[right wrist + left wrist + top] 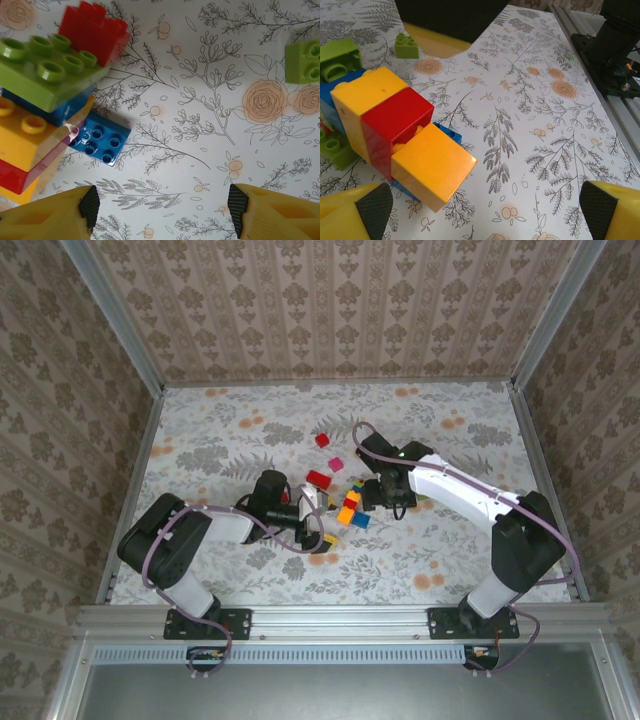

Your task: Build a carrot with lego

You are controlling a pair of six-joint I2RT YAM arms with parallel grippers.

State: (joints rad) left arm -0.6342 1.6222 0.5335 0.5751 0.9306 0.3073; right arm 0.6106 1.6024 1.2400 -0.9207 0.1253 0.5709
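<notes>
fingers (372,210) left and right alike stand apart, empty, beside the lego stack (395,135).

So the main stack of plastic lego bricks (395,140) is lying on its side on the floral tabletop (545,125), going orange, red, yellow, then blue, with a studded green brick at the far end. A flat blue studded brick (100,142) sits right up against it, studs up. A small green brick (302,62) lies well apart, and a loose red brick (322,440) and magenta brick (336,463) lie farther back.
</notes>
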